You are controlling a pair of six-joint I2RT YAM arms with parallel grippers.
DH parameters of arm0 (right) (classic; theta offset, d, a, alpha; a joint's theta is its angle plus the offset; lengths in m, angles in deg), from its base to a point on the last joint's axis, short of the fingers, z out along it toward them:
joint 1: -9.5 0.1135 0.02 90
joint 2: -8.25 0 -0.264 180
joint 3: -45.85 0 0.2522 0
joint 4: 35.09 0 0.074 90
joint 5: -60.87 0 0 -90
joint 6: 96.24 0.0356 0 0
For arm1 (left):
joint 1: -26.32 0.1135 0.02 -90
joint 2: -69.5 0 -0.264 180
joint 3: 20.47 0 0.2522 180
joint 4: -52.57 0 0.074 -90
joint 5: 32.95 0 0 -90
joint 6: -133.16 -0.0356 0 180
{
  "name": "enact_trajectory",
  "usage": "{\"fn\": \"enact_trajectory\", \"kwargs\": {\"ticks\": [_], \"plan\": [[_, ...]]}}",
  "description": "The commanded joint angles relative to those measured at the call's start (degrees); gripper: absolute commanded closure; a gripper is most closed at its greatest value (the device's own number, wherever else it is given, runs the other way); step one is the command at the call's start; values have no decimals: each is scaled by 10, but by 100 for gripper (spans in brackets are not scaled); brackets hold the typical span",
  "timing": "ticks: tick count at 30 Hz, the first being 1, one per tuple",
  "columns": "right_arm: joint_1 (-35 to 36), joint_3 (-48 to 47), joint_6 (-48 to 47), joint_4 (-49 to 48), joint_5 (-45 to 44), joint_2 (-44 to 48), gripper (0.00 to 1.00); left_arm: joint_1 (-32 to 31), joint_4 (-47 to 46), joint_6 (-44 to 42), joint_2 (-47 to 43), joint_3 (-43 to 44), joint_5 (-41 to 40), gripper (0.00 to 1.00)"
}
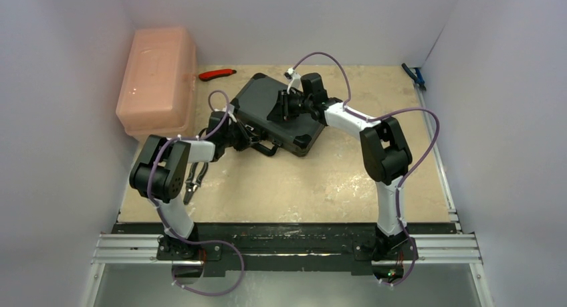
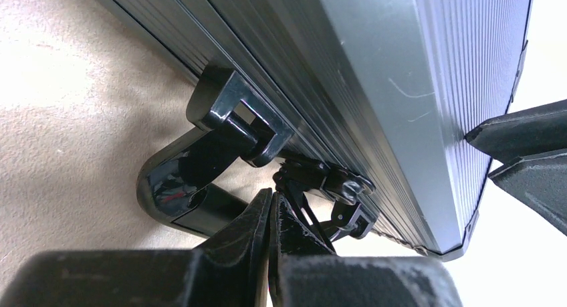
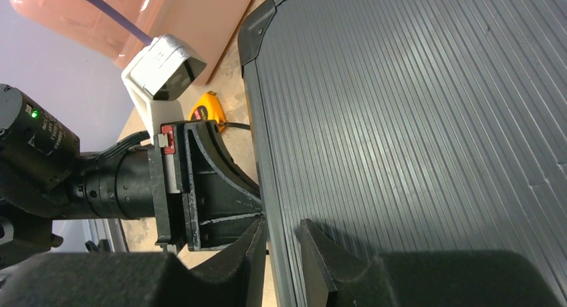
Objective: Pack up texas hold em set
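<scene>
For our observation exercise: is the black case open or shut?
Shut: the case has its lid flat on the base, no gap by the handle.

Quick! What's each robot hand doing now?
Left gripper: jaws closed, empty, beside the latch.
Right gripper: jaws slightly open at the case edge, holding nothing.

Nothing in these views is sharp enough to read. In the right wrist view, at the left edge of the frame, the black motor housing [image 3: 41,145] carries a few lines of tiny white print beside a lit green lamp, but the letters are too small and blurred to make out. Just right of it, the small red tag [image 3: 168,142] on the body of the left gripper [image 3: 251,201] shows no legible mark, and neither does the face of the yellow tape measure [image 3: 206,110] in the upper left.
</scene>
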State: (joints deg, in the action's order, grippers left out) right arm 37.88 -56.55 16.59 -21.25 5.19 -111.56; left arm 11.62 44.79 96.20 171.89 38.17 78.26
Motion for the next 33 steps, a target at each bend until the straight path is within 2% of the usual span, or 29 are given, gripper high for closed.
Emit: {"fn": "enact_trajectory", "kwargs": {"ticks": [1,25,33], "plan": [[-1,35,-32,119,-37,-30,70,-5,-27,10,0,52,2,100],[-1,33,-36,124,-39,-30,71,-13,15,78,-48,168,4,100],[-1,34,-37,125,-40,-29,72,-14,12,134,-51,183,11,100]]}}
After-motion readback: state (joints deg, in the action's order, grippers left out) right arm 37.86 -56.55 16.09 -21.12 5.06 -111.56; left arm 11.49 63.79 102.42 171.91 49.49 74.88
